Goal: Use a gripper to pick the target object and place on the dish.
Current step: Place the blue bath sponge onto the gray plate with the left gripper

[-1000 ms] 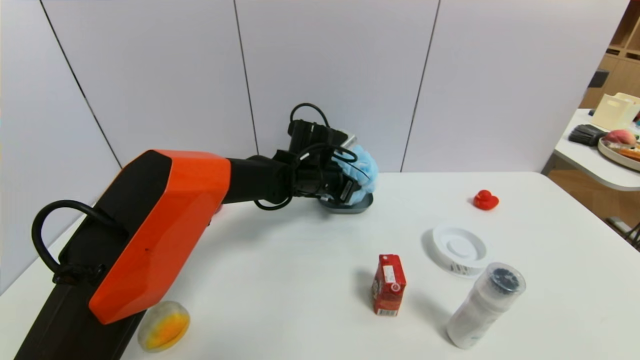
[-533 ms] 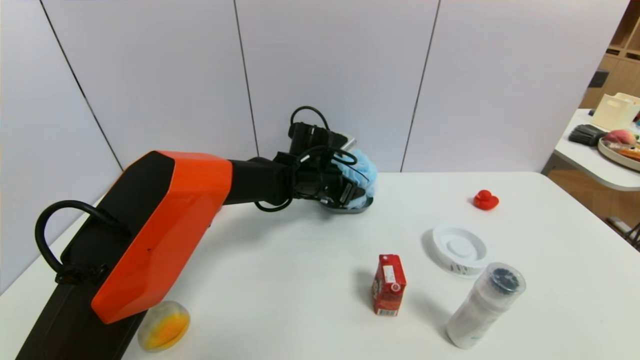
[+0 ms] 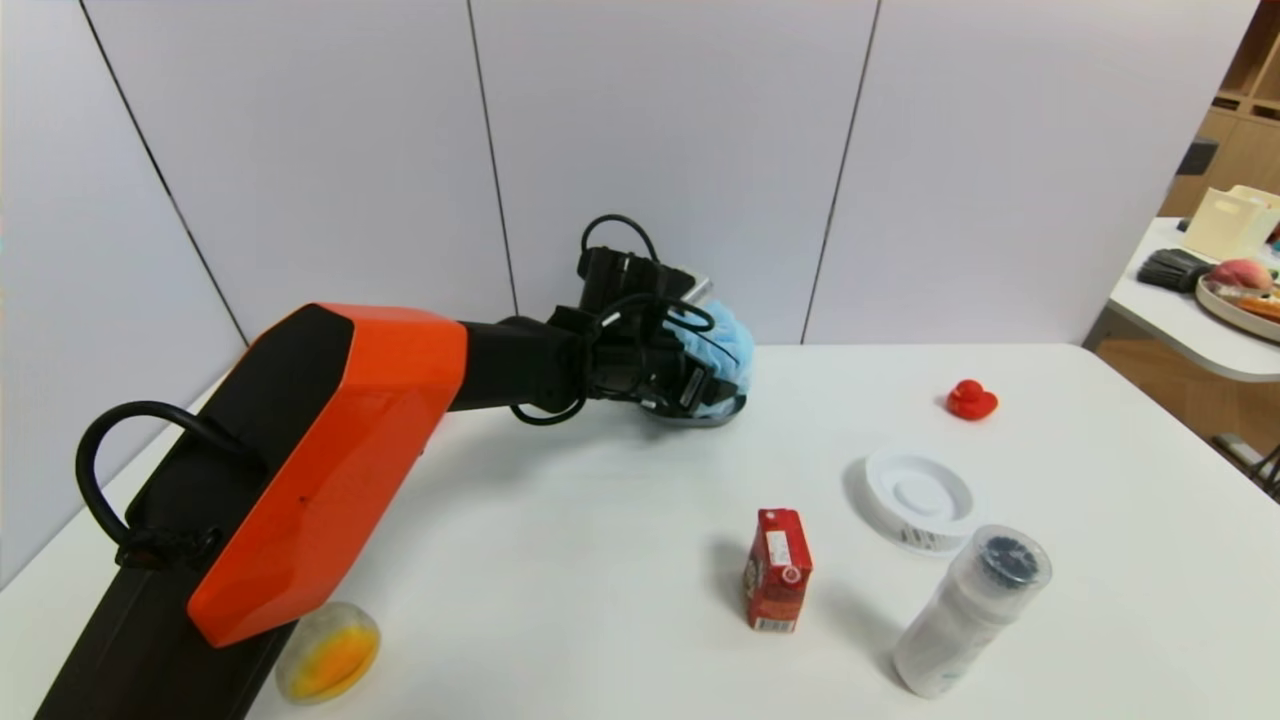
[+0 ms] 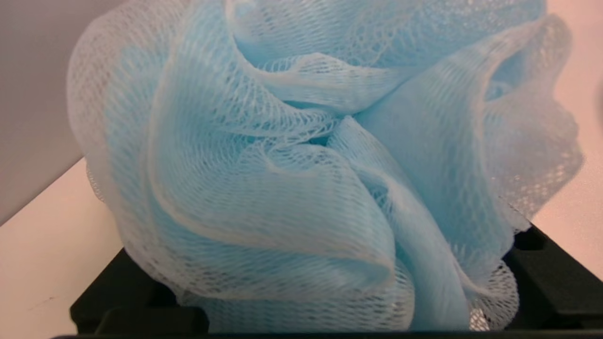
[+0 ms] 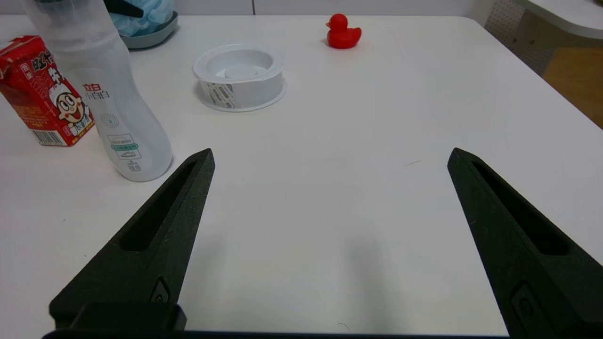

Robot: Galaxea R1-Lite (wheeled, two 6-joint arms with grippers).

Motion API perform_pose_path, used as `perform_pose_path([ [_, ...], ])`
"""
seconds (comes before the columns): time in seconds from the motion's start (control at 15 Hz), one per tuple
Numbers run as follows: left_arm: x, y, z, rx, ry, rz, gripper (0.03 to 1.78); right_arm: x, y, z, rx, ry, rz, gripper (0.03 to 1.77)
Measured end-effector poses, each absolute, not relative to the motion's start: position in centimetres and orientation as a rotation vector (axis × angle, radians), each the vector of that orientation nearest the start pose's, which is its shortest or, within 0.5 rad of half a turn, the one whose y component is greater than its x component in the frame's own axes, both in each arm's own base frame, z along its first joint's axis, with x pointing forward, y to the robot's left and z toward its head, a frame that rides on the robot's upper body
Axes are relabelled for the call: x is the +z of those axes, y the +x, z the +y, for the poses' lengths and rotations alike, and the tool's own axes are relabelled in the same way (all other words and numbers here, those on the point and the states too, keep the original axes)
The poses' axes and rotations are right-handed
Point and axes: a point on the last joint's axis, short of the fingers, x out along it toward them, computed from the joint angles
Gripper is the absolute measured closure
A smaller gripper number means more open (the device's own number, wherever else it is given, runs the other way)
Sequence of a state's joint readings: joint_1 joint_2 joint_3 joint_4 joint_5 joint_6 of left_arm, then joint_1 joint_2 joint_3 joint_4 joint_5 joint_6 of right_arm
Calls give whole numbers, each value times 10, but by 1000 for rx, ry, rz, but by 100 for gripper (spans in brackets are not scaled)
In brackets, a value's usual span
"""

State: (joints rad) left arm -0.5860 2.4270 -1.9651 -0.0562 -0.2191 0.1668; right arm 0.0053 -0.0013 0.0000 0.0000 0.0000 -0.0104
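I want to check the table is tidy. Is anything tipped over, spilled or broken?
Nothing stands out. The carton and bottle stand upright, nothing is spilled. The left pincer is letting go of the blue pouf in the dish. The right pincer waits open.

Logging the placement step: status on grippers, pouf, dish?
Left gripper opening to release fluffy light blue mesh bath pouf, low over grey-blue rounded-square plastic dish. Right gripper open, idle above white table. Nothing blocking.
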Motion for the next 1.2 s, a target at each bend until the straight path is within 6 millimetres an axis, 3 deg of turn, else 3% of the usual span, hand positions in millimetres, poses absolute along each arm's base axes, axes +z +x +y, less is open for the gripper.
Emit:
perform_pose_path([
  [0.87, 183, 404, -274, -783, 213, 358, 14, 75, -23, 0, 6, -10, -1, 9],
  [1.2, 208, 388, -261, -754, 204, 367, 12, 75, -23, 0, 6, -10, -1, 9],
])
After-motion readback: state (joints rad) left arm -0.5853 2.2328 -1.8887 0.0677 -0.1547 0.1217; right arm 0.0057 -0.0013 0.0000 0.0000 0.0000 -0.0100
